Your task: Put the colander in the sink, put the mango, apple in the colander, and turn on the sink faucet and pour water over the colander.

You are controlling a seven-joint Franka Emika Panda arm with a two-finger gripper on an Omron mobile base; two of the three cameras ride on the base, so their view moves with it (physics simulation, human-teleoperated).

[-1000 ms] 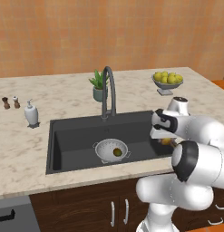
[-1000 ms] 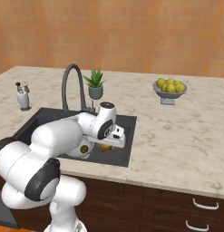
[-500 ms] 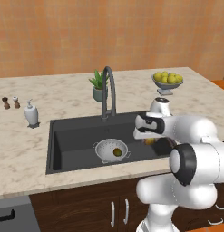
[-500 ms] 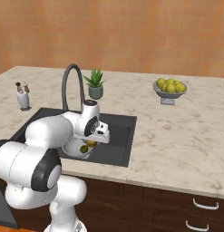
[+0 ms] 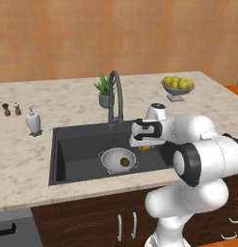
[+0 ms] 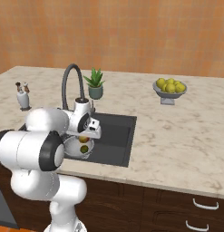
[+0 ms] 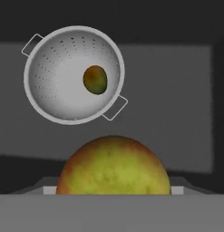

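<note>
The small white perforated colander (image 5: 111, 159) (image 7: 59, 77) stands on the floor of the dark grey sink (image 5: 77, 149) (image 6: 115, 136). The dark green mango (image 5: 124, 162) (image 7: 95, 79) lies inside it. My gripper (image 5: 145, 147) (image 6: 85, 138) hangs over the right half of the basin, just right of the colander, shut on the yellow-green, reddish apple (image 5: 146, 148) (image 6: 83, 139) (image 7: 113, 167). In the hand view the apple sits below the colander's rim, off to one side of the bowl. The tall gooseneck faucet (image 5: 115, 91) (image 6: 68, 84) rises behind the sink; no water runs.
A bowl of pale yellow-green fruits (image 5: 178, 86) stands at the back right of the counter. A potted plant (image 5: 106, 91) is behind the faucet. A soap dispenser (image 5: 33, 120) and two small shakers (image 5: 11, 109) stand left of the sink.
My gripper has carried the apple leftward from the sink's right edge to over the basin, close beside the colander. The colander and mango have not moved.
</note>
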